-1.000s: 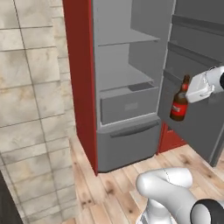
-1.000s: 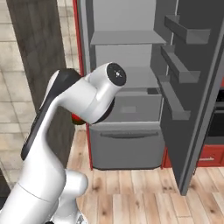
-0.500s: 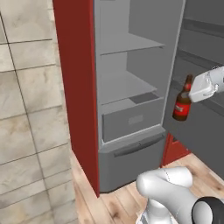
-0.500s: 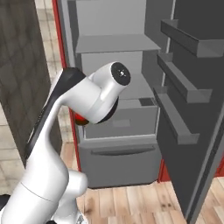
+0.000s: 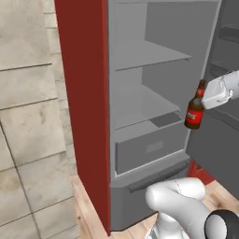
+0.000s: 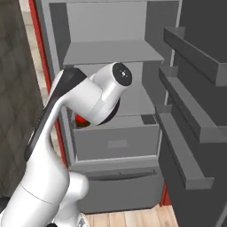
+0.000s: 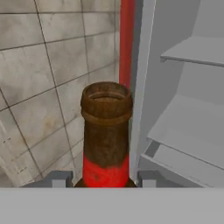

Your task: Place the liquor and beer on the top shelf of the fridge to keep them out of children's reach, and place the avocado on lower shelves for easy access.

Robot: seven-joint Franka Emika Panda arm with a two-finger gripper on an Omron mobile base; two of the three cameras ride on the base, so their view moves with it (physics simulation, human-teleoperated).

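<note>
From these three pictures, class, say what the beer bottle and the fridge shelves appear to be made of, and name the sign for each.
The beer: probably brown glass, dark and slightly mottled, with a moulded lip ring at its open mouth and a matte red label.
The top shelf and lower shelves: thin flat matte grey slabs, likely plastic or painted metal; the look leaves it open.

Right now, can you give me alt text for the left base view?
The end effector holds the beer upright by its neck at the open fridge, beside the grey shelves and above the drawer front.

White glossy arm (image 6: pixel 66 119), rounded links, dark joint caps.
</note>
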